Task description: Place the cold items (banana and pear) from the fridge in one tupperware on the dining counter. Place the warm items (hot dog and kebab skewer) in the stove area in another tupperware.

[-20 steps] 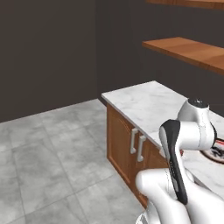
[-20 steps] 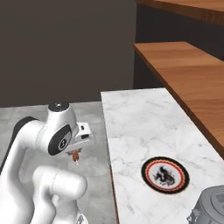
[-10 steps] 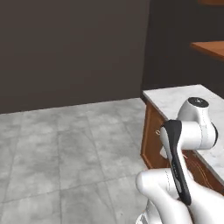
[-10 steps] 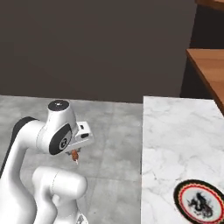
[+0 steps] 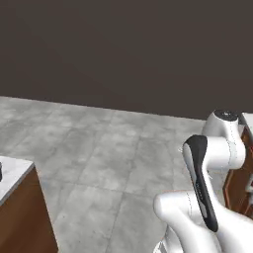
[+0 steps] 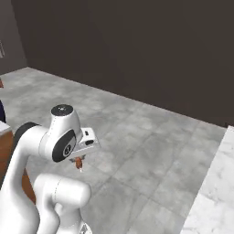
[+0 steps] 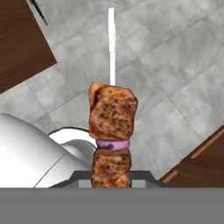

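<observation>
I see a kebab skewer [image 7: 112, 127] of charred brown meat chunks, a purple onion ring between them, on a white stick pointing to twelve o'clock. The tiled stone floor [image 5: 99, 148] is mottled grey, the wall [image 5: 123, 49] flat dark brown-grey.

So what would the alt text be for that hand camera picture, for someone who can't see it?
A kebab skewer held in the robot's fingers points away from the camera: two browned meat chunks with a purple slice between them, and a bare white stick beyond. Below it lies grey tiled floor, with brown wooden cabinet corners at the edges.
</observation>
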Controlling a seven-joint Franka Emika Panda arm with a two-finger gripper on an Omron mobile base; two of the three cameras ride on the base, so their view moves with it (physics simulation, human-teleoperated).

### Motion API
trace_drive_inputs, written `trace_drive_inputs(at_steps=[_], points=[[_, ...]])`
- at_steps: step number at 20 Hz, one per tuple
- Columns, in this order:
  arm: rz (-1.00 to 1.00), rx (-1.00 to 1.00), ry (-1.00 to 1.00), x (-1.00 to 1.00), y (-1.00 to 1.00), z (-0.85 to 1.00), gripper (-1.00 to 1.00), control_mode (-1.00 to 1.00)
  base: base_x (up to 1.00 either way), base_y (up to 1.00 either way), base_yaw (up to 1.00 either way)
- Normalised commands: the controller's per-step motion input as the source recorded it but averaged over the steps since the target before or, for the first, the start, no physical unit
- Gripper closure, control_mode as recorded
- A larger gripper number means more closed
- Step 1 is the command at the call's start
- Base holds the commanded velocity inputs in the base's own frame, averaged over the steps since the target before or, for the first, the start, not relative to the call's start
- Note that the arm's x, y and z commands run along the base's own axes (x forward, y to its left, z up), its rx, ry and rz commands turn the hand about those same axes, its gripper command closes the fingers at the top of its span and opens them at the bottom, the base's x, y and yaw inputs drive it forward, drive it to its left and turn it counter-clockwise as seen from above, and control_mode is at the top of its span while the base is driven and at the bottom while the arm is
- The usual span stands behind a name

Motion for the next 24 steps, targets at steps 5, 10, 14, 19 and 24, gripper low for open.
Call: trace_drive_inputs(at_steps=[5, 10, 14, 19, 24], points=[[0.0, 0.0, 0.0, 0.0, 0.0, 0.0, 1.0, 1.0, -0.03, 0.0, 0.75], [0.0, 0.0, 0.0, 0.0, 0.0, 0.0, 1.0, 1.0, 0.0, 0.0, 0.71], [0.0, 0.0, 0.0, 0.0, 0.0, 0.0, 1.0, 1.0, 0.03, 0.01, 0.68], [0.0, 0.0, 0.0, 0.0, 0.0, 0.0, 1.0, 1.0, 0.39, 0.0, 0.52], [0.0, 0.0, 0.0, 0.0, 0.0, 0.0, 1.0, 1.0, 0.82, 0.0, 0.44]])
